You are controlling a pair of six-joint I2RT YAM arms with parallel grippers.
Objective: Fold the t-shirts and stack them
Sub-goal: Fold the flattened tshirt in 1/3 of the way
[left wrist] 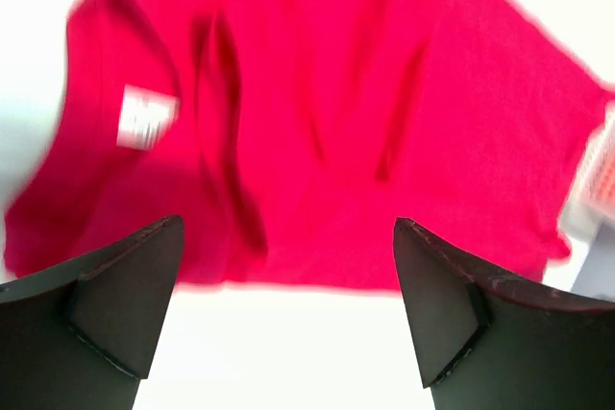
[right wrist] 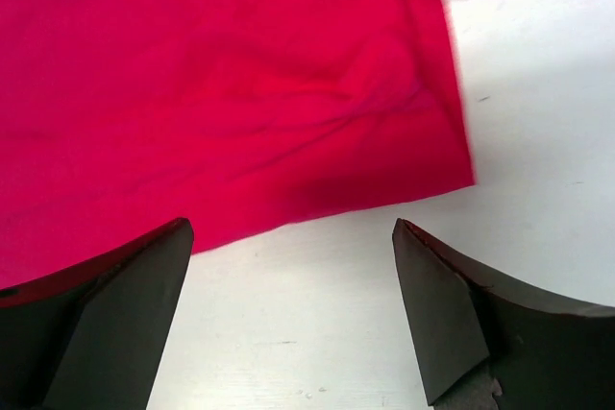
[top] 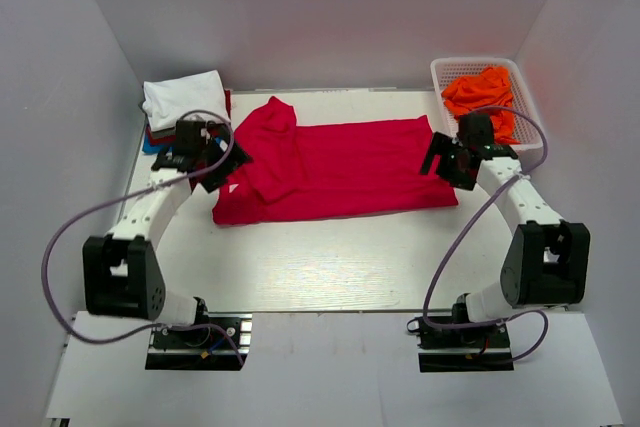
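Evidently spread and empty, the left pincer (left wrist: pixel 288 225) hovers over the crimson t-shirt (top: pixel 340 167) near its label, the right pincer (right wrist: pixel 291 226) by its hem corner.

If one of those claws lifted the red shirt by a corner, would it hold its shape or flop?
Probably flop: the red shirt lies in soft wrinkles, one end folded over itself. It looks thin, so likely light. Pushed, it would probably bunch rather than slide across the table.

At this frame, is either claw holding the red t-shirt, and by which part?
Nothing is held. The left claw and the right claw are both open, and the red t-shirt lies free of both.
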